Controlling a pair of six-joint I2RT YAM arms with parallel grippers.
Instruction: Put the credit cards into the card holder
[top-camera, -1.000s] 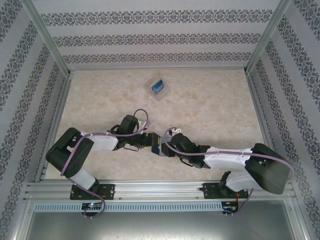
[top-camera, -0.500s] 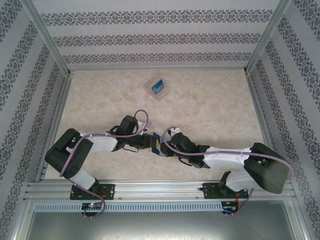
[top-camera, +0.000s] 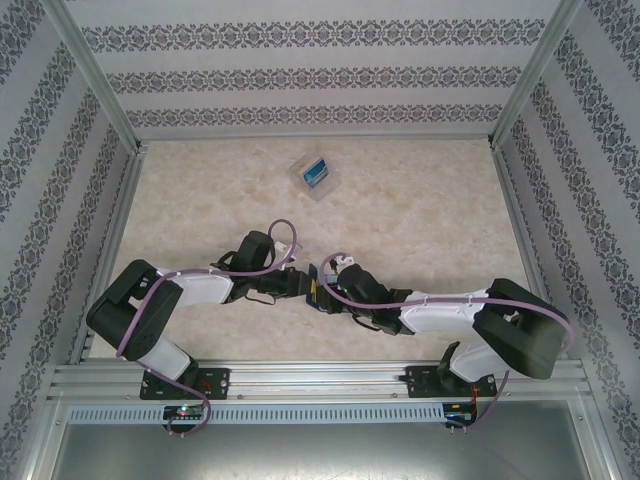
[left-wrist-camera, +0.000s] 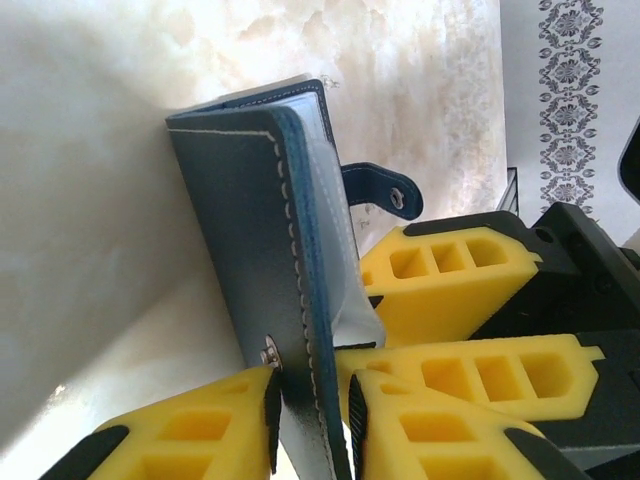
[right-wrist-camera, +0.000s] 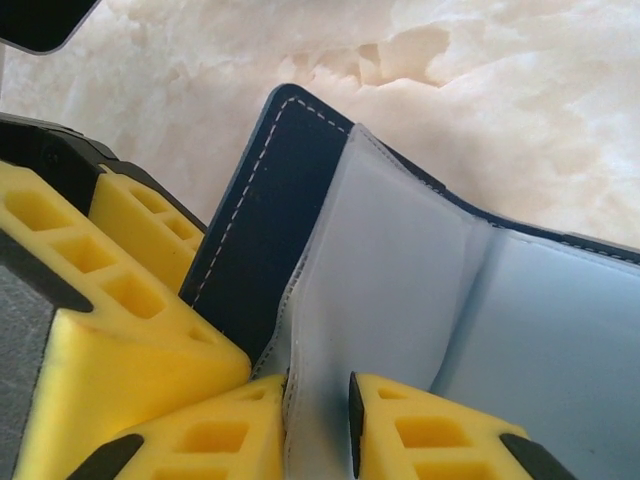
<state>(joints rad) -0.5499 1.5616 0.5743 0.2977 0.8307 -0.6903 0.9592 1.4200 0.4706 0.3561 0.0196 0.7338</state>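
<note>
card holder (left-wrist-camera: 250, 250) is up on edge at mid-table, near the front, between the two arms. left gripper (left-wrist-camera: 310, 425) is closing around its navy cover. right gripper (right-wrist-camera: 318, 420) is part open around an inner clear sleeve (right-wrist-camera: 400, 260). the blue credit card (top-camera: 315, 169) sits in the transparent case (top-camera: 327, 186) at 12 o'clock from both grippers, well apart and abt equally far from each. both wrists are low, fingers pointing inward. imo one arm must back off to fetch it.

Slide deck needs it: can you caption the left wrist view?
Left gripper is closing around the cover of the navy card holder; right gripper is part open around its clear inner sleeve.
</note>
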